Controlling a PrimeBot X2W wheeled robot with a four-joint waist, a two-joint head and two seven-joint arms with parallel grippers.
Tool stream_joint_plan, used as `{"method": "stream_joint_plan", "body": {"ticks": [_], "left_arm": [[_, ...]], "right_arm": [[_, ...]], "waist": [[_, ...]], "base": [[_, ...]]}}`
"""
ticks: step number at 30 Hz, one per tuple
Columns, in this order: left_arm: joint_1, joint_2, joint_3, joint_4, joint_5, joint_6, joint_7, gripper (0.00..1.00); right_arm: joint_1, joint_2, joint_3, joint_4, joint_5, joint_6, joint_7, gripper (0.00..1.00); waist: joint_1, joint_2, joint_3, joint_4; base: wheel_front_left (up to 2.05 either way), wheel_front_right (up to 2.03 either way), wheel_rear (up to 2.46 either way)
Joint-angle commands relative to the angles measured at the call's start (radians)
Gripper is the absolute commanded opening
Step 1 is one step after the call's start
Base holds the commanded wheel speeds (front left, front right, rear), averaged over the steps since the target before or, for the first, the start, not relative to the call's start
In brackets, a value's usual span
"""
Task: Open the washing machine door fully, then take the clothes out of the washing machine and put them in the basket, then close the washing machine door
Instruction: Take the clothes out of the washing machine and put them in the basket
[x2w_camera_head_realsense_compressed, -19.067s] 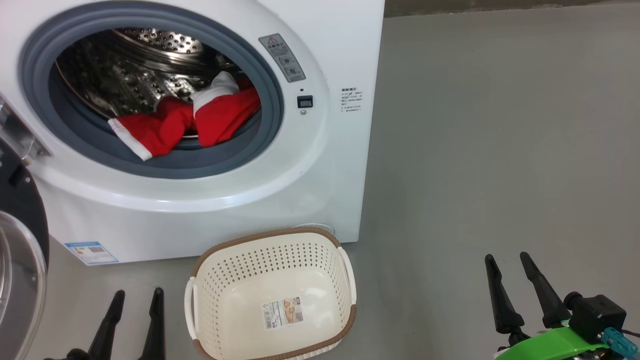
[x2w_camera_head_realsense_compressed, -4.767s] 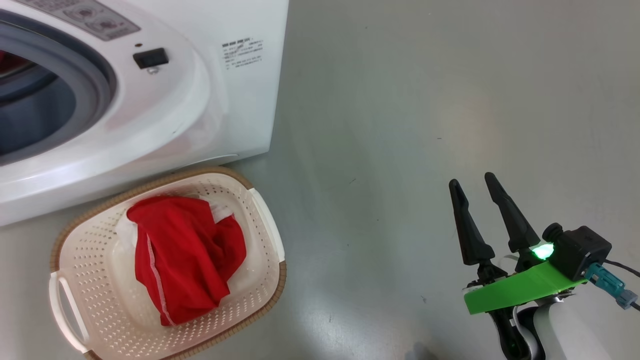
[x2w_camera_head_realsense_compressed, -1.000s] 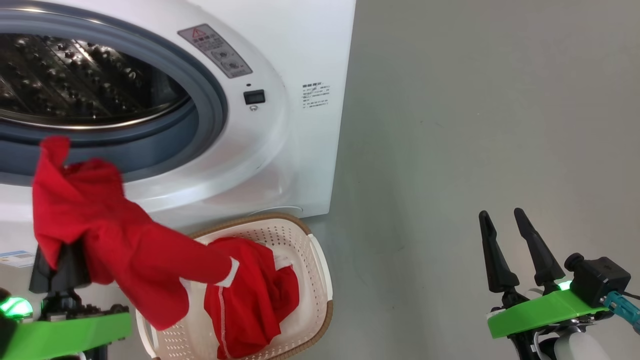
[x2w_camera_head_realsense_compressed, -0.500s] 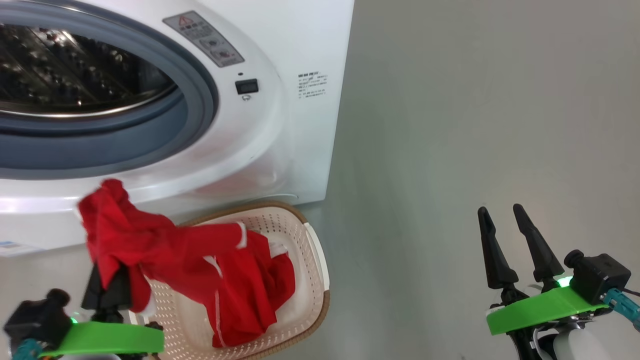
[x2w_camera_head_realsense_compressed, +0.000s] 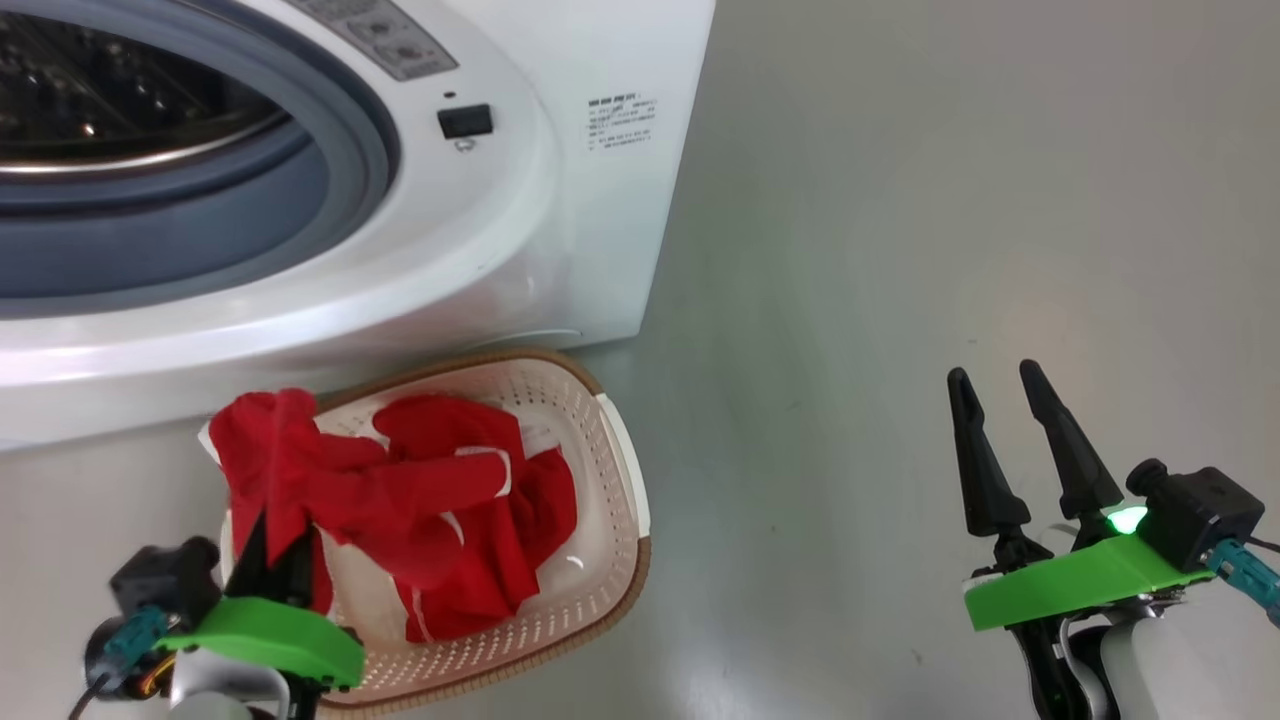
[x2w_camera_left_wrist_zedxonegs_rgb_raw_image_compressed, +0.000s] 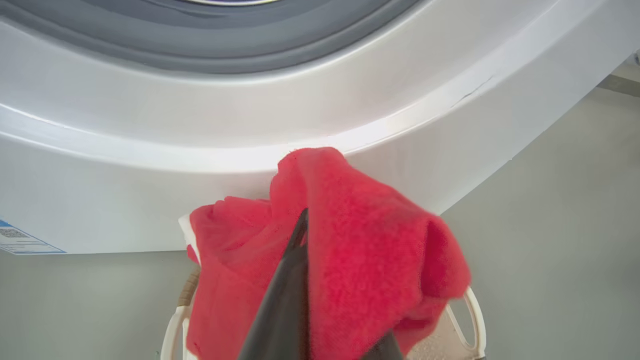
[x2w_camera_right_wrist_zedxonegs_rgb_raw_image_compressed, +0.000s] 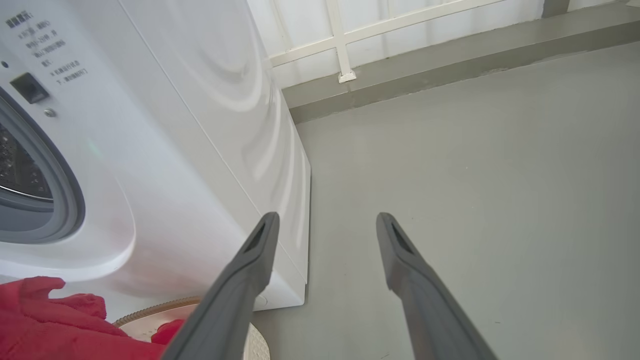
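- Clothes (x2w_camera_head_realsense_compressed: 440, 500): soft red fabric with white trim. Most of it lies heaped in the basket (x2w_camera_head_realsense_compressed: 622, 500), and one piece hangs from the left claw (x2w_camera_left_wrist_zedxonegs_rgb_raw_image_compressed: 306, 222) over the basket's left end.
- The left claw is clenched on a fold of that piece. The cloth hoods its fingertips, so it may cling when the claw lets go.
- I judge the clothes to be light and limp, with nothing to break. They will sag, trail and catch rather than slide.
- The best hold is a thick bunched fold near the middle of a piece. A cuff or thin hem would let the rest dangle low.
- The right claw (x2w_camera_head_realsense_compressed: 993, 375) is released and empty, over bare floor (x2w_camera_head_realsense_compressed: 900, 250) well to the right of the basket.
- Edges: a sleeve dropped short could drape over the basket's brown rim.
- The washer (x2w_camera_head_realsense_compressed: 560, 230) bulges just behind the basket, so there is little room on that side.
- The part of the drum (x2w_camera_head_realsense_compressed: 100, 90) in view has no red in it.
- Open room: the floor to the right of the basket is wide and bare, the easy side for swinging an arm.
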Motion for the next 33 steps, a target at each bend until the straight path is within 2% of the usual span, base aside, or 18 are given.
{"method": "stream_joint_plan", "body": {"ticks": [1,17,30,31,33], "left_arm": [[-0.019,0.03,0.016,0.005,0.001,-0.005,-0.005,0.0],[-0.224,0.085,-0.171,0.358,-0.103,-0.005,-0.005,0.0],[-0.302,0.128,-0.257,0.466,-0.209,-0.005,-0.005,0.01],[-0.306,0.129,-0.26,0.468,-0.213,-0.005,-0.005,0.07],[-0.311,0.131,-0.263,0.47,-0.22,-0.005,-0.005,0.41]], "right_arm": [[-0.013,-0.004,0.024,-0.026,0.002,0.005,-0.006,1.0],[-0.068,-0.004,0.054,-0.046,0.007,0.005,-0.006,1.0],[-0.08,-0.004,0.064,-0.055,0.001,0.005,-0.006,1.0],[-0.08,-0.004,0.064,-0.055,0.0,0.005,-0.006,1.0],[-0.08,-0.004,0.064,-0.054,-0.003,0.005,-0.006,1.0]], "waist": [[0.0,-0.0001,0.031,-0.007],[0.0,-0.0001,0.164,-0.029],[0.0,-0.0001,0.208,-0.037],[0.0,-0.0001,0.207,-0.036],[0.0,-0.0001,0.206,-0.035]], "base": [[0.0,0.0,0.0],[0.0,0.0,0.0],[0.0,0.0,0.0],[0.0,0.0,0.0],[0.0,0.0,0.0]]}}
